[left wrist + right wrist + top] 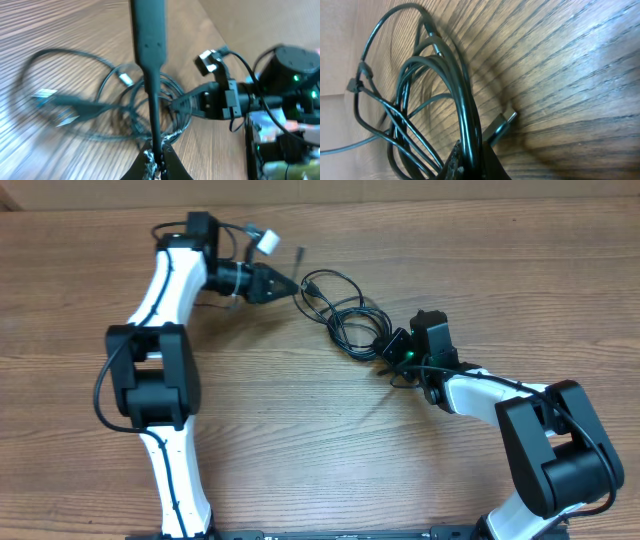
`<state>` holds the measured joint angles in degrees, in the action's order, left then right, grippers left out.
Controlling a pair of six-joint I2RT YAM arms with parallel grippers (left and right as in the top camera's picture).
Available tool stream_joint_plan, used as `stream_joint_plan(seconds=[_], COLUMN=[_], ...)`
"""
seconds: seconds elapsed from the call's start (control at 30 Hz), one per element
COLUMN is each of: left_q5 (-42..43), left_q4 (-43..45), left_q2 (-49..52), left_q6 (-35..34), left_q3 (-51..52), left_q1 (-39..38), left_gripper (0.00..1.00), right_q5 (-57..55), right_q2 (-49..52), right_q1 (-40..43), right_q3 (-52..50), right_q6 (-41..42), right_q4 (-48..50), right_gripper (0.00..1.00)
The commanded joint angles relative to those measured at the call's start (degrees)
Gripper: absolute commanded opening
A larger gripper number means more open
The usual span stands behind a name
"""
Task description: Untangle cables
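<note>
Cables [345, 315]: tangled loops lay against the right gripper [393, 350], which was clamped on several strands. Left gripper [290, 283], opposite it, was clamped on one end. Risk: pulling apart might tighten knots.

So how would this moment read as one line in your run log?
left gripper: shut on cable end | right gripper: shut on cables | cables: tangled, on table
</note>
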<state>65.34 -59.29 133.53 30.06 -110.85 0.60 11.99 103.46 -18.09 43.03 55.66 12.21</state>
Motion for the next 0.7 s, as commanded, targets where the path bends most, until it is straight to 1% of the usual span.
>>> stream_joint_plan(seconds=[0.0,0.1,0.17,0.27,0.33,0.37,0.43,0.47,0.5,0.6,0.67], left_q5=[-5.7,-15.4,-19.7,-20.4,-22.9,-24.5,-27.3,-29.0,-30.7,-33.7,-33.8], left_q4=[0.7,1.0,0.5,-0.7,-1.8,-2.2,-2.5,-3.0,-3.7,-6.5,-8.0], left_q2=[0.8,0.8,0.8,0.8,0.8,0.8,0.8,0.8,0.8,0.8,0.8], left_q6=[-9.0,-17.1,-22.1,-18.5,-17.3,-17.1,-17.1,-16.9,-16.1,-12.4,-10.1], left_q3=[-1.5,-1.4,-1.4,-1.4,-1.4,-1.4,-1.6,-2.0,-2.5,-5.3,-7.6], left_q1=[2.6,3.6,3.6,2.6,1.6,1.0,-0.3,-1.1,-1.9,-4.5,-6.3], left_gripper=[0.04,0.04,0.04,0.04,0.06,0.15,0.43,0.5,0.63,0.8,0.83], right_q5=[-2.1,-2.1,-2.1,-2.1,-1.9,-1.9,-1.8,-1.7,-0.8,3.7,8.4], right_q2=[0.3,0.3,0.3,0.3,0.3,0.3,0.3,0.3,0.3,0.3,0.3], right_q1=[0.2,0.2,0.2,0.2,0.2,0.2,0.2,0.3,0.7,2.4,4.5], right_q3=[-0.1,-0.1,0.0,0.0,-0.1,0.0,0.0,0.0,0.0,0.3,0.6], right_q6=[-0.5,-0.4,-0.5,-0.5,-0.5,-0.5,-0.5,-0.8,-1.6,-5.1,-7.3], right_q4=[0.3,0.8,1.1,1.2,1.1,1.1,1.0,1.0,1.0,1.0,0.7], right_gripper=[0.04,0.04,0.04,0.04,0.04,0.04,0.04,0.04,0.04,0.04,0.04])
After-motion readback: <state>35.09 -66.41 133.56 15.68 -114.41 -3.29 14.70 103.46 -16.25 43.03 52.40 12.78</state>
